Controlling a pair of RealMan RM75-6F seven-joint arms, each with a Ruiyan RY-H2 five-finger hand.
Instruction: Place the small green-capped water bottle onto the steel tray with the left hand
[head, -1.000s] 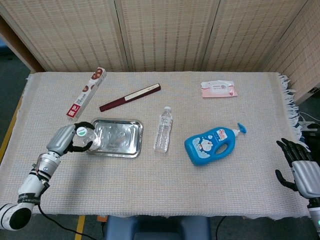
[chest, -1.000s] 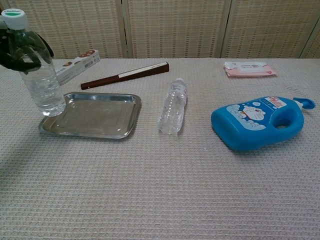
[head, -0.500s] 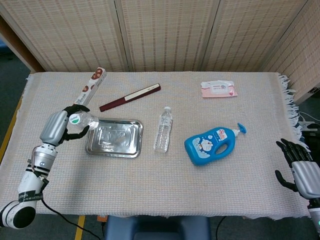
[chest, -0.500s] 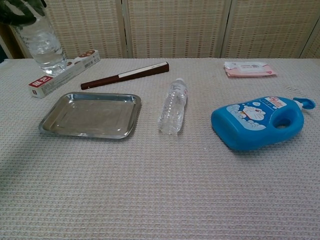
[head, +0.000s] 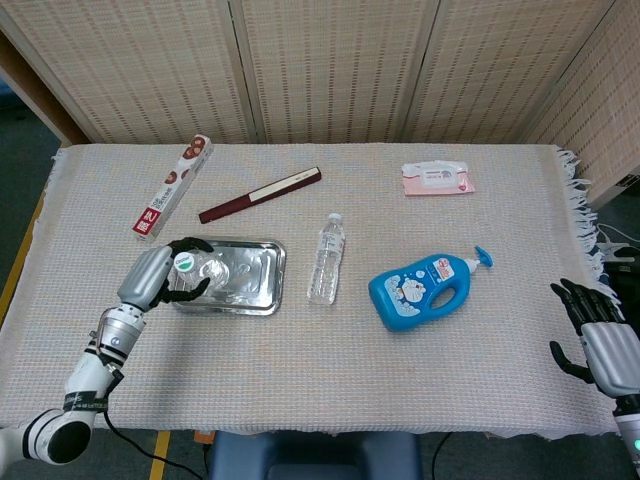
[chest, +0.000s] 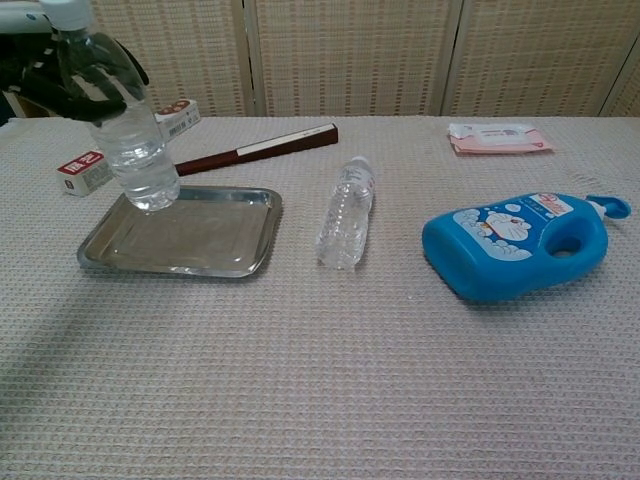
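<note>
Left hand (head: 160, 277) fingers (chest: 95, 105) wrapped round the upper part of the green-capped bottle (chest: 125, 130), clamped on it; chest view cuts the hand off at the top-left edge, only dark fingers and a bit of white cap show, green not readable there. Head view shows the green cap (head: 184, 263) from above, but the bottle body is mostly hidden under hand and cap. Bottle upright, slightly tilted, its base over the left part of the tray (chest: 225, 255); cannot tell if the base touches the tray floor or sits just above it. Right hand (head: 597, 335) at the lower right edge in head view, partly cropped, fingers apart, holding nothing; chest view does not show it. Around: a second clear bottle (head: 325, 258) lying on its side just right of the tray, blue soap bottle (head: 425, 288) further right, wipes pack (head: 437, 178) at the back right, dark fan (head: 260, 194) behind the tray, long box (head: 172, 186) far left, partly hidden behind the held bottle in chest view. All on a woven cloth (head: 330, 380).
</note>
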